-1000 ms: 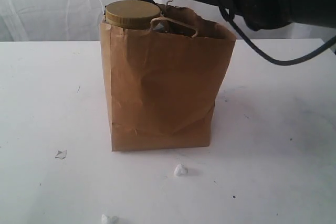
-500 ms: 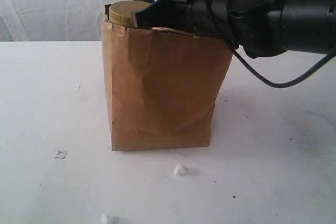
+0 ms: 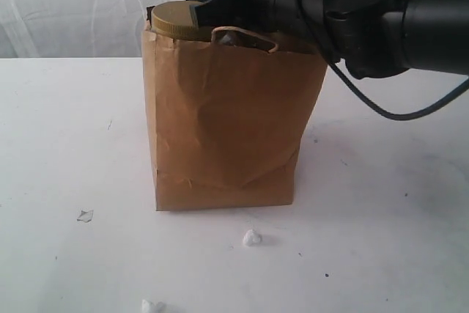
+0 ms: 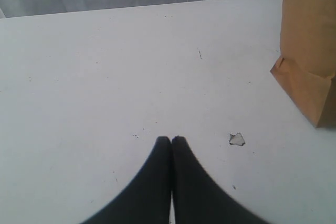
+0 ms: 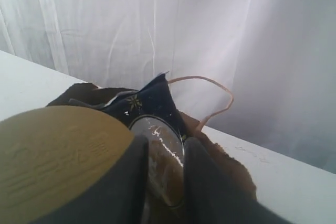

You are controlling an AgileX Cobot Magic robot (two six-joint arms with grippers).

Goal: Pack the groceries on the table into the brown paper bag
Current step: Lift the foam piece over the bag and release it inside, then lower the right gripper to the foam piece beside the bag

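Two claws noted. Right claw [image 5: 164,148] sits at the mouth of the bag [image 3: 223,130], jaws parted a little, gripping nothing I can make out. A can [image 5: 157,132] shows in the gap, a dark pack [image 5: 149,98] beyond, the jar [image 3: 176,20] just beside. The bag stands upright on the table [image 4: 105,66]. Left claw [image 4: 171,141] is pinched together, empty, high above the table. No loose groceries in view. Judged: release step, packing nearly done. Next: lift straight out, clear of the handle [image 3: 242,34].

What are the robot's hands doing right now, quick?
Left hand: closed, empty.
Right hand: slightly open, above the clear-lidded can inside the brown paper bag.
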